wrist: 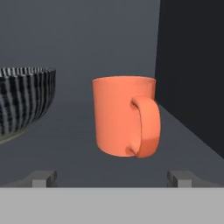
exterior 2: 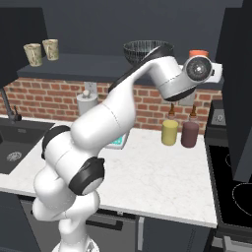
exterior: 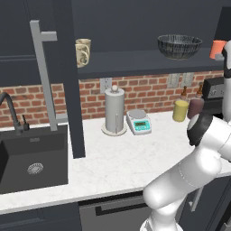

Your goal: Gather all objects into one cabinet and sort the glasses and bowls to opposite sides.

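Observation:
On the dark shelf (exterior: 135,61) of the open navy cabinet, two beige patterned cups (exterior: 82,52) stand at the left end. The wide black ribbed bowl (exterior: 179,46) sits toward the right. Beside it is the orange mug (exterior: 218,48), partly hidden by my arm. In the hand view the orange mug (wrist: 124,116) stands upright straight ahead, its handle turned toward the camera, with the bowl (wrist: 24,100) to its left. My gripper (wrist: 113,179) is open, fingertips (wrist: 43,178) wide apart and short of the mug, holding nothing. The arm's wrist (exterior 2: 199,69) hovers at shelf height in front of the mug (exterior 2: 198,52).
The cabinet door (exterior: 70,90) with its grey bar handle (exterior: 43,72) hangs open over the counter's left part. Below stand a paper-towel cylinder (exterior: 114,110), a scale (exterior: 139,122), a yellow bottle (exterior: 181,109) and a dark red bottle (exterior: 196,107). A sink (exterior: 31,158) lies left, a stove (exterior 2: 236,177) right.

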